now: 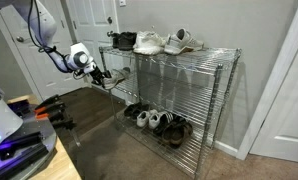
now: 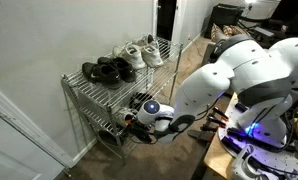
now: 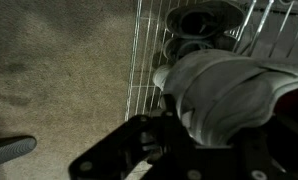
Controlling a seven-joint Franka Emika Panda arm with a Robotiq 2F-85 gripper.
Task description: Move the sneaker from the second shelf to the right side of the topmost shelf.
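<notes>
wrist view: your gripper [image 3: 167, 118] is still closing on the sneaker [image 3: 224, 95], with wire grid and other shoes [image 3: 199, 20] behind it. in an exterior view the sneaker [image 1: 116, 79] is at the rack's end, level with the second shelf [image 1: 179, 95]; contact with the wire not discernible. topmost shelf [image 1: 214, 52] carries several pairs [image 1: 149, 42].

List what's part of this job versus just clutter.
Job: sneaker, between the closing fingers; second shelf; topmost shelf.
Lying about: black shoes and white sneakers on the top tier; lowest-tier shoes.
</notes>
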